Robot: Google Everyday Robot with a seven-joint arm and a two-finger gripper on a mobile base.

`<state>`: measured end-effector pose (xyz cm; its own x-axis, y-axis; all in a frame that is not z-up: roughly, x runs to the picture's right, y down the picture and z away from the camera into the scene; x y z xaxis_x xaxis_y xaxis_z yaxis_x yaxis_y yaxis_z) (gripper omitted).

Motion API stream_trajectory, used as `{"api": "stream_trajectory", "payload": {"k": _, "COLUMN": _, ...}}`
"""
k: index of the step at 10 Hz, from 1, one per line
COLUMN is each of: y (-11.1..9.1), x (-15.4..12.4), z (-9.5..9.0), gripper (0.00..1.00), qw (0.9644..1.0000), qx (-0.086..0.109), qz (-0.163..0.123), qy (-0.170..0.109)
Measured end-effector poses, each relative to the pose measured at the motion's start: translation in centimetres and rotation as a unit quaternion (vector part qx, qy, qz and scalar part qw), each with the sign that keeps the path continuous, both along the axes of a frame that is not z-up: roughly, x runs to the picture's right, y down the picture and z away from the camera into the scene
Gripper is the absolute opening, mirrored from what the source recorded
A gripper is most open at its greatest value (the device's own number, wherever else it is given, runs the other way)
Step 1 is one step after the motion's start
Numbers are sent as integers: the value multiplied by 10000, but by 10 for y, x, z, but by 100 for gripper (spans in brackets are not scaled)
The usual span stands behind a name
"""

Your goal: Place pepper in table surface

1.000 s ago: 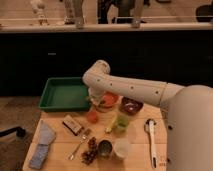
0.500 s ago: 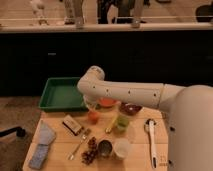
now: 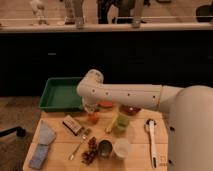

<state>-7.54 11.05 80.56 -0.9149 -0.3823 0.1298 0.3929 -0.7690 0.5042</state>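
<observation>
**A:** What has changed since a second ago?

**B:** The white arm [image 3: 125,95] has swung left. Its elbow now sits over the right edge of the green tray [image 3: 57,92], and the gripper [image 3: 90,109] has come down lower, but is still well above the table [image 3: 60,145] near its back edge.

**A:** And the pepper?

**B:** No yellow-green vegetable shows clearly. Right under the gripper is a small orange-red round thing [image 3: 92,118] on the table; whether it touches the fingers, I cannot tell. A pale green cup [image 3: 121,122] with a yellow piece [image 3: 109,128] leaning beside it stands just right of that.

**A:** The fingers?

**B:** Pressed together, mostly hidden under the arm. What, if anything, sits between them I cannot tell.

**A:** What else is on the table?

**B:** A blue cloth [image 3: 42,145] at the left, a spoon [image 3: 80,142], dark grapes [image 3: 90,150], a white cup [image 3: 121,148] and a long white utensil [image 3: 152,140] at the right.
</observation>
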Motion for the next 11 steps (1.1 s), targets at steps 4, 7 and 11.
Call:
{"api": "stream_trajectory", "payload": {"k": 4, "y": -6, "x": 4, "z": 4, "gripper": 0, "qw": 9998, "qx": 29, "qz": 173, "qy": 53}}
{"api": "stream_trajectory", "payload": {"k": 7, "y": -7, "x": 5, "z": 5, "gripper": 0, "qw": 9998, "qx": 32, "qz": 206, "qy": 79}}
{"api": "stream_trajectory", "payload": {"k": 11, "y": -7, "x": 5, "z": 5, "gripper": 0, "qw": 9998, "qx": 30, "qz": 206, "qy": 79}}
